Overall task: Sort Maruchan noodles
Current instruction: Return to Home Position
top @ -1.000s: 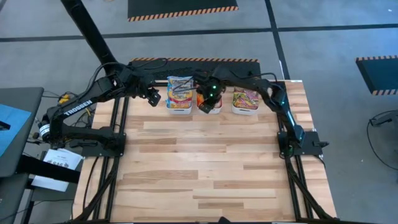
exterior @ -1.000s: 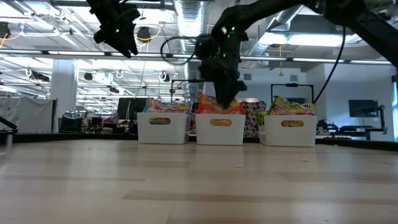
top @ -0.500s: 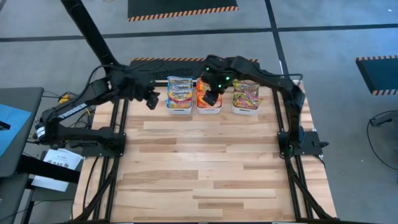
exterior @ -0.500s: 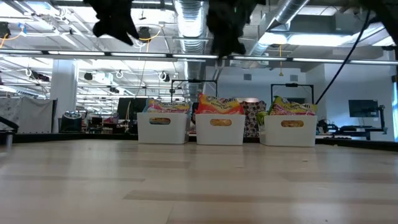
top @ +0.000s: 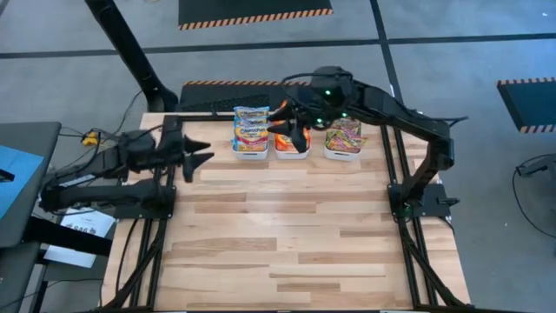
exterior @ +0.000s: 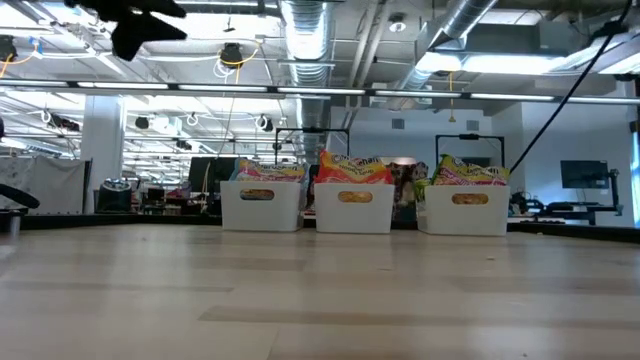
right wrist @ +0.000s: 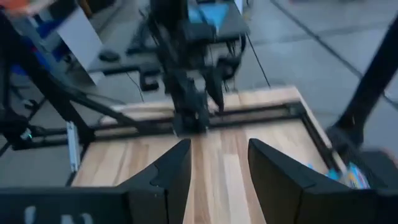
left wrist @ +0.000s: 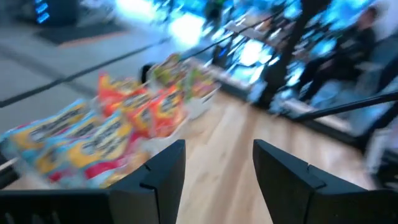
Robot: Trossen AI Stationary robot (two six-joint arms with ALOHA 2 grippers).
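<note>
- both grippers have drawn away from the bins in the last second. the left gripper (top: 201, 155) has gone from just beside the left bin (exterior: 240, 215) back toward the left edge of the table (top: 287, 235). the right gripper (top: 294, 132) has risen out of the middle bin (exterior: 330, 218) and has left the low view.
- table: bare wood from the near edge up to the row of bins.
- left gripper: in the air near the left edge, toward the far left corner, pointing at the bins. its fingers (left wrist: 163, 177) are spread wide with nothing between them.
- right gripper: in the air over the middle bin, facing across the table toward the left edge. its fingers (right wrist: 169, 177) are parted wide and hold nothing.
- bins: three white ones in a row along the far edge, set apart from one another. the right bin (exterior: 490, 218) completes the row.
- maruchan noodles: every packet seen sits inside a bin.
  - pale yellow-blue packets (top: 251, 126) are in the left bin.
  - orange-red packets (exterior: 354, 168) are in the middle bin.
  - green-yellow packets (top: 345, 135) are in the right bin.
  - their tops show above the rims.
- the count per bin cannot be told.
</note>
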